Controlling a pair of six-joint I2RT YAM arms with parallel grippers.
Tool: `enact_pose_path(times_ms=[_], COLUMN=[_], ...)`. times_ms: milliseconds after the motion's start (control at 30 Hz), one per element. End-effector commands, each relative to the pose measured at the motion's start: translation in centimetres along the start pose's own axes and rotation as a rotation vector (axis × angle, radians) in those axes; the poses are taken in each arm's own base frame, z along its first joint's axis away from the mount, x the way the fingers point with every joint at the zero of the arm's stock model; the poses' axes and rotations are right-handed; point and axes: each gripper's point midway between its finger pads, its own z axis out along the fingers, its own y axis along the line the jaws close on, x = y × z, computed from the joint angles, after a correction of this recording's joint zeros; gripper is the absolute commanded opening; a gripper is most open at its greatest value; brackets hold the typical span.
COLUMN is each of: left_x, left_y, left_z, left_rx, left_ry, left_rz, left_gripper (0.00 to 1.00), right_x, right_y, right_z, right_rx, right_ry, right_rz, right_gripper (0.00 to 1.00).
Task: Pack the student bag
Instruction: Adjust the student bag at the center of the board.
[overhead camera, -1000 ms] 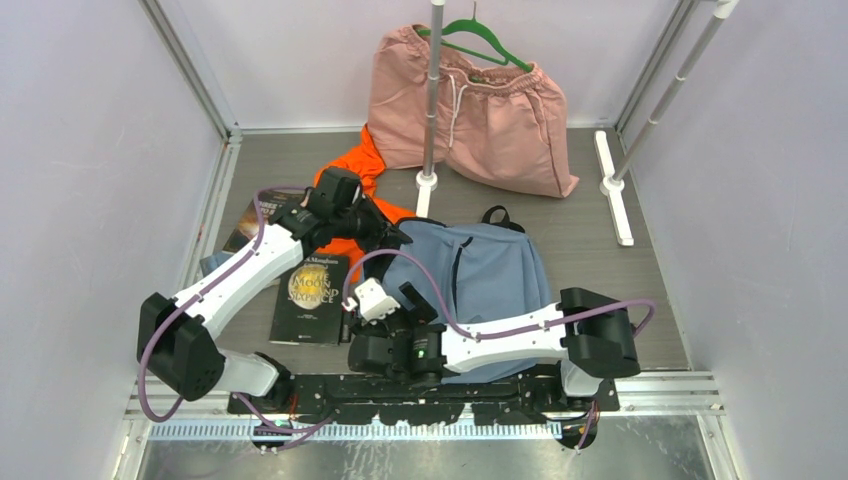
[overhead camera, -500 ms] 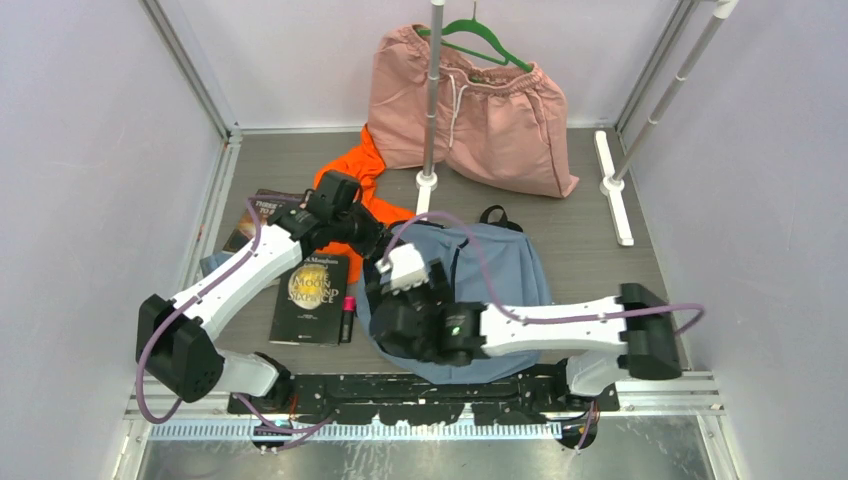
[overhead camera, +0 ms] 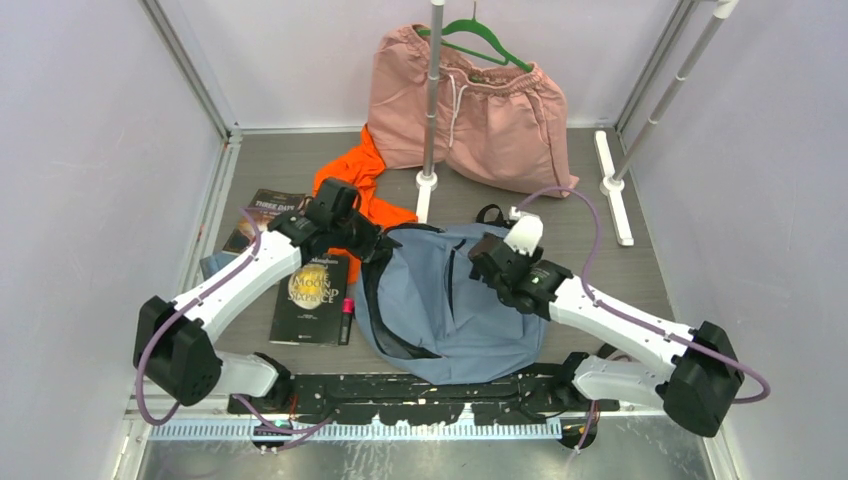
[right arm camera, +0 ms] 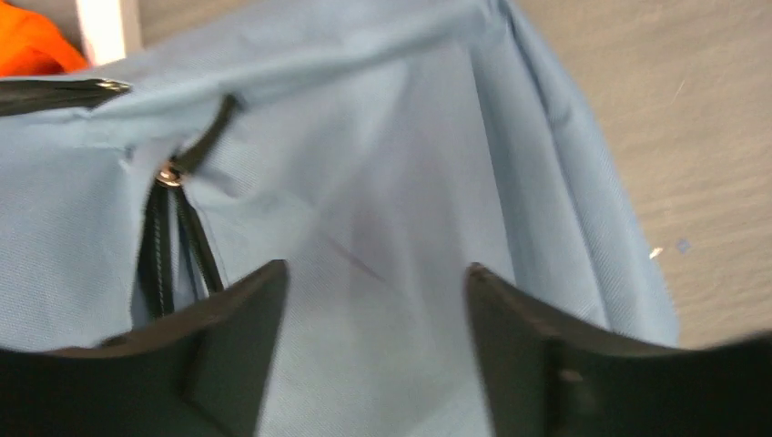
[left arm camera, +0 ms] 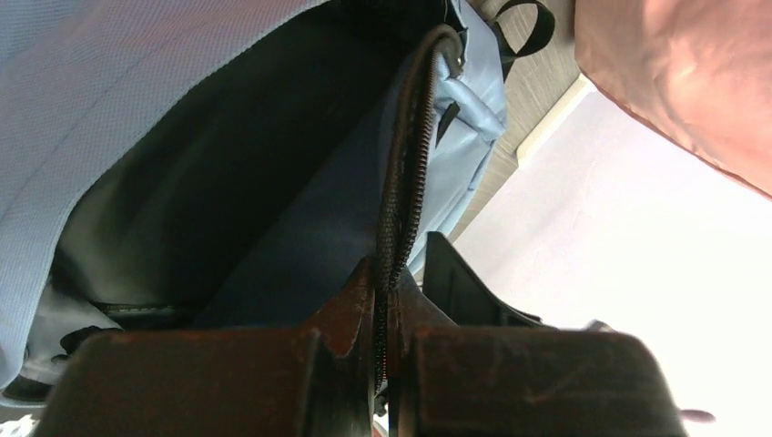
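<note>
The student bag (overhead camera: 470, 310) is lying flat on the desk (overhead camera: 280, 165) at the lower centre of the top view, its main opening gaping along its left side. The left jaws are pinching the black zipper edge (left arm camera: 407, 173), apparently lifting it so the mouth is held wide for loading. The right jaws are hanging spread over the bag's front panel, gripping nothing. A black book (overhead camera: 312, 292) and a small pink-tipped stick (overhead camera: 347, 318) are lying just left of the bag. The orange garment (overhead camera: 352, 180) is crowding the bag's upper-left corner behind the left arm.
</note>
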Motion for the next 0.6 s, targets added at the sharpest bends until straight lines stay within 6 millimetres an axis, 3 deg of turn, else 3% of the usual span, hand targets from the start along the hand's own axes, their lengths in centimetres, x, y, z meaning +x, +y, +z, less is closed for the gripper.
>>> enact_pose_path(times_ms=[0,167,200,367,500,567], left_x=[0.2,1.2,1.4,2.4,2.8,2.8], left_y=[-0.8,0.6,0.6,0.0,-0.9,-1.2], left_z=[1.5,3.6,3.8,4.1,4.3,4.6], left_rx=[0.053,0.059,0.068,0.072,0.088,0.082], left_ry=[0.049,0.123,0.133,0.179,0.21,0.22], left_rz=[0.059,0.102,0.113,0.15,0.151,0.155], left_gripper=[0.0,0.0,0.0,0.0,0.0,0.0], right_x=[3.0,6.0,6.3,5.6,3.3,1.8], right_y=[-0.9,-5.0,-5.2,-7.2,-9.3,-8.9], right_z=[0.4,4.2,4.8,8.5,12.4,13.5], right_rx=[-0.049,0.1,0.125,0.245,0.307,0.299], right_ry=[0.138,0.205,0.206,0.167,0.154,0.132], right_rz=[0.172,0.276,0.272,0.318,0.382,0.35], right_gripper=[0.52,0.04,0.01,0.01,0.01,0.01])
